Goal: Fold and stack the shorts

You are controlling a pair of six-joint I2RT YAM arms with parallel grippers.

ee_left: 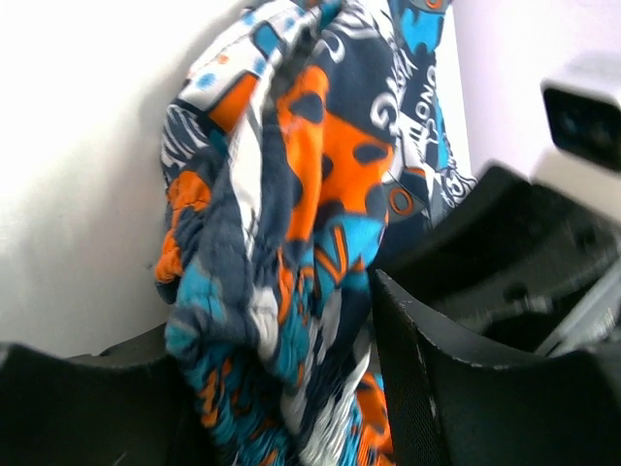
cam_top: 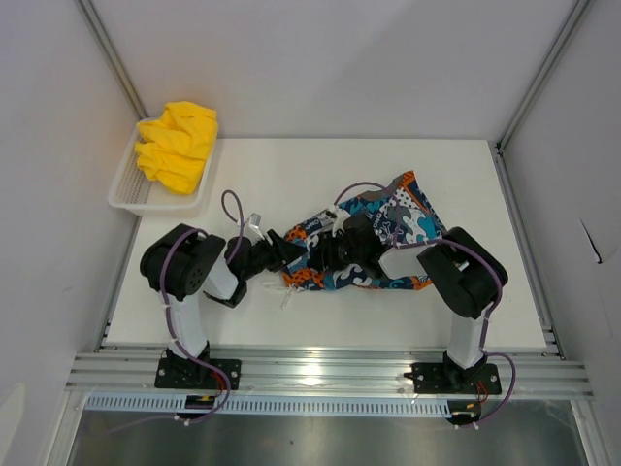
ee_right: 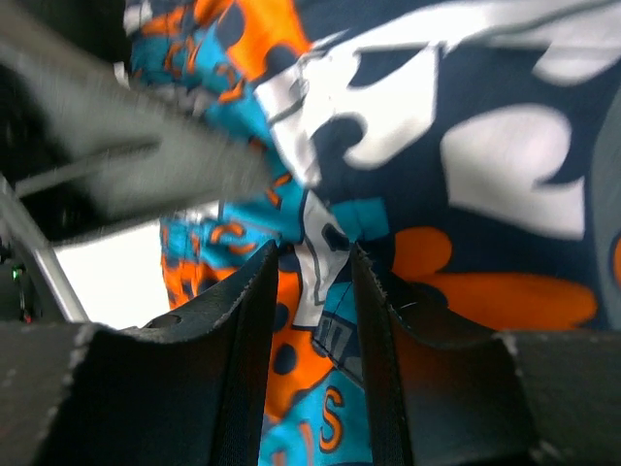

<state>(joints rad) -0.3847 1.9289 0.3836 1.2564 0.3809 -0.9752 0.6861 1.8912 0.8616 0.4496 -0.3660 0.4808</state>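
A white table (cam_top: 291,180) is filling the middle of the booth; plain white panels are closing it in on three sides: a back wall (cam_top: 340,58), a left wall (cam_top: 49,214), and a right wall (cam_top: 582,146) that is showing a small dark mark (cam_top: 590,243); a left aluminium post (cam_top: 109,53) and a right aluminium post (cam_top: 543,73) are slanting up from the rear corners; a ribbed metal rail (cam_top: 330,369) is running along the near edge and catching a bright glare; below it a grey surface (cam_top: 320,442) is lying in duller light.
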